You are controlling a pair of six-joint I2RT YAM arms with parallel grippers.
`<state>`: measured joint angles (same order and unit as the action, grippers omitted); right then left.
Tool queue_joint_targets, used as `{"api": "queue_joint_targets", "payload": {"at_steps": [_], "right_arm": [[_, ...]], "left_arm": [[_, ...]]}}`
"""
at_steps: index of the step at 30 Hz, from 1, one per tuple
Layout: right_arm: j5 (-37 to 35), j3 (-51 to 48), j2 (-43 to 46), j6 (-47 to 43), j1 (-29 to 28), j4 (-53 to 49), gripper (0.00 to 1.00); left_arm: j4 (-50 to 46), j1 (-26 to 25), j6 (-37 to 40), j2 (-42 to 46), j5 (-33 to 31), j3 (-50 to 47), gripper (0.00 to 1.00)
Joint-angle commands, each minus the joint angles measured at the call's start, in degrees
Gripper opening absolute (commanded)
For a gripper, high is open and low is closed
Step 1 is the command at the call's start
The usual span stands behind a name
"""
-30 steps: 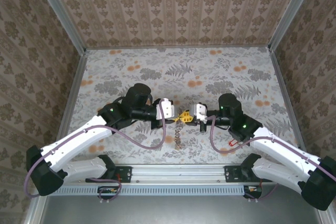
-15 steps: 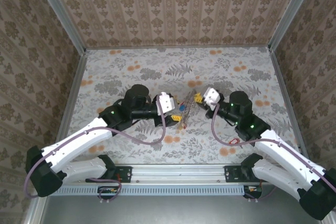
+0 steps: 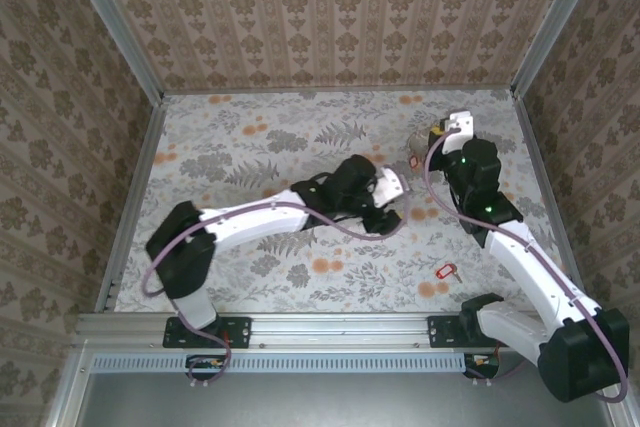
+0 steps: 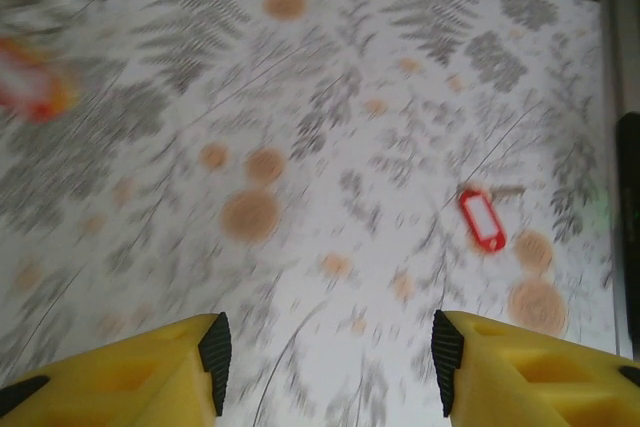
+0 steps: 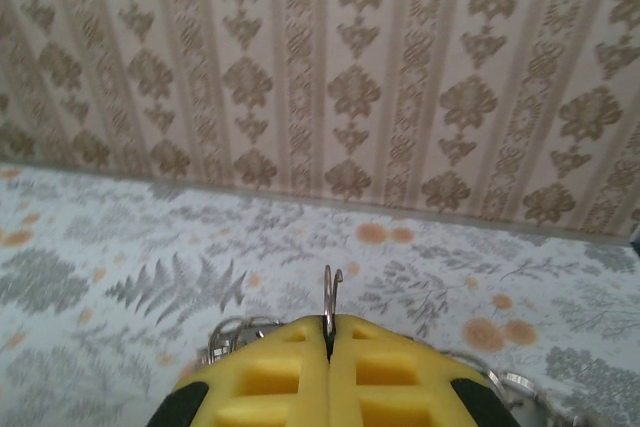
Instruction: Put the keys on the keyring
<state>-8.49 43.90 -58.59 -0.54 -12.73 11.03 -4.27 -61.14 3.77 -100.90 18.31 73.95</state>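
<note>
"Fern-print tabletop [image 3: 250, 127], papered walls [image 5: 350, 67] on all sides. What's nearest you?"

"One red key [image 3: 445, 270], lying flat by the near edge toward the right corner, well apart from both arms. From the left wrist it sits ahead and to the right [image 4: 482, 219], tag up, nothing touching it."

"And your left gripper?"

"My left gripper [image 3: 393, 205] hangs over the middle of the tabletop with its yellow fingers [image 4: 195, 362] spread and nothing between them, only bare cloth below [image 4: 325, 347]. I read that as freed and ready to go for the loose key."

"Further out?"

"My right gripper [image 3: 440, 134] is up by the far right corner, clamped tight on the keyring [image 3: 416, 151]. In its own camera the pads [image 5: 250, 377] meet on the wire [image 5: 328, 347], and the ring's split end [image 5: 331, 292] pokes up just above them. I'd say it's held high with that end exposed so a key can be threaded on."

"Count?"

"One keyring, held. One red key clearly on the tabletop. A blurred red-orange smear [image 4: 25, 82] shows in the left wrist view; I can't tell what it is. I can't count what's already strung on the ring: it's too small and partly hidden."
</note>
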Motion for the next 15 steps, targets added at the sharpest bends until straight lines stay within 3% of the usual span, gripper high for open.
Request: {"api": "queue_joint_targets", "payload": {"at_steps": [1,4,6,12,15], "right_arm": [[-3.88,5.76,-0.93,4.08,2.14,2.98,0.00],[-3.87,7.68,-1.72,5.90,4.34,2.49,0.00],[-3.64,7.73,-1.49,6.21,5.74,3.03,0.00],[-2.49,8.59,0.32,5.17,11.54,2.84,0.00],[-1.00,9.48,0.93,5.71,14.61,2.42,0.00]], "left_arm": [[0.83,-1.05,5.32,-8.43,8.60,8.25,0.57],[4.62,-2.20,21.91,-15.48,19.60,11.51,0.59],[6.51,-2.04,28.73,-20.82,24.84,14.51,0.59],[-5.08,-2.04,34.18,-36.81,30.48,34.19,0.55],[-6.81,-3.28,34.40,-40.34,30.75,37.46,0.55]]}}
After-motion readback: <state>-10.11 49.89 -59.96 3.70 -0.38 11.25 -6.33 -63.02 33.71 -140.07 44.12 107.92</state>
